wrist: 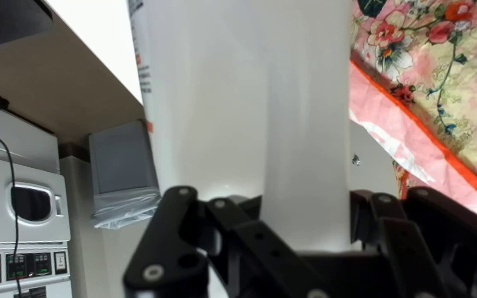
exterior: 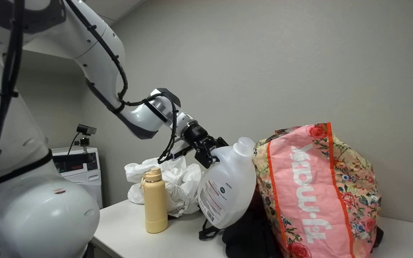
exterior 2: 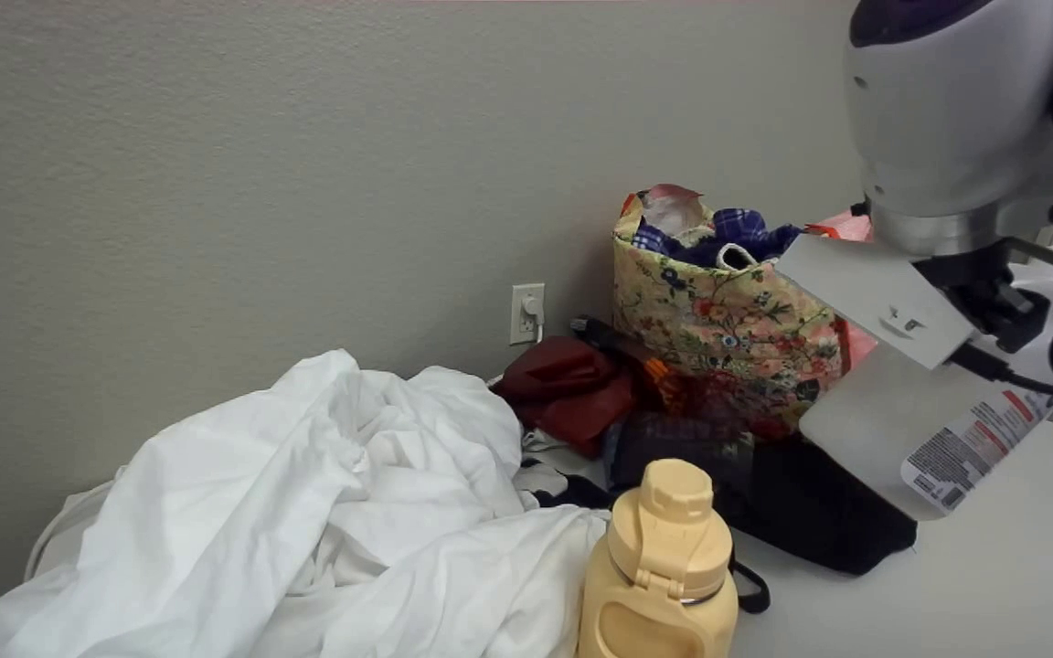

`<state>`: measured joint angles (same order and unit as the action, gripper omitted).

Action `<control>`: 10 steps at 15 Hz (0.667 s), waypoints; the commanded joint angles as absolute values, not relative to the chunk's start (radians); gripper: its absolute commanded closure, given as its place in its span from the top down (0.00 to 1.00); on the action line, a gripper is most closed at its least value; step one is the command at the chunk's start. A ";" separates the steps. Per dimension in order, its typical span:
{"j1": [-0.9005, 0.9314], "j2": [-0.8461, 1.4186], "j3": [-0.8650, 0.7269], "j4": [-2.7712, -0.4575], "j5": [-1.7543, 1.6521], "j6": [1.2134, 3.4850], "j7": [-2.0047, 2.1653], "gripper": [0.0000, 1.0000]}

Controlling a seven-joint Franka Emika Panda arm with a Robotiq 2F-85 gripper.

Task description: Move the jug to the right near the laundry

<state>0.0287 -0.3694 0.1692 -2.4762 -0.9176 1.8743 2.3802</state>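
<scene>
The pincer [exterior: 214, 153] grips the jug [exterior: 229, 188] by its handle [wrist: 307, 165], tilted over the tabletop [exterior: 185, 240], near the laundry bag [exterior: 312, 190].

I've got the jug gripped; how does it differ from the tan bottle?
The jug is white and translucent; the bottle is tan and opaque. The jug is also bulkier than the bottle. The jug is held tilted in the gripper, while the bottle stands upright on the table. Both are capped.
</scene>
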 commanded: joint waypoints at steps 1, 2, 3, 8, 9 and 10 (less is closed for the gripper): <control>0.052 -0.368 0.159 -2.477 -0.920 1.869 2.383 0.02; 0.054 -0.368 0.161 -2.478 -0.920 1.869 2.383 0.02; 0.055 -0.368 0.162 -2.478 -0.920 1.869 2.383 0.02; 0.055 -0.368 0.162 -2.478 -0.920 1.869 2.383 0.02; 0.055 -0.368 0.162 -2.478 -0.920 1.869 2.383 0.01; 0.043 -0.341 0.168 -2.473 -0.953 1.871 2.430 0.01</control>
<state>0.0410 -0.3672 0.1728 -2.4814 -0.9158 1.8748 2.3807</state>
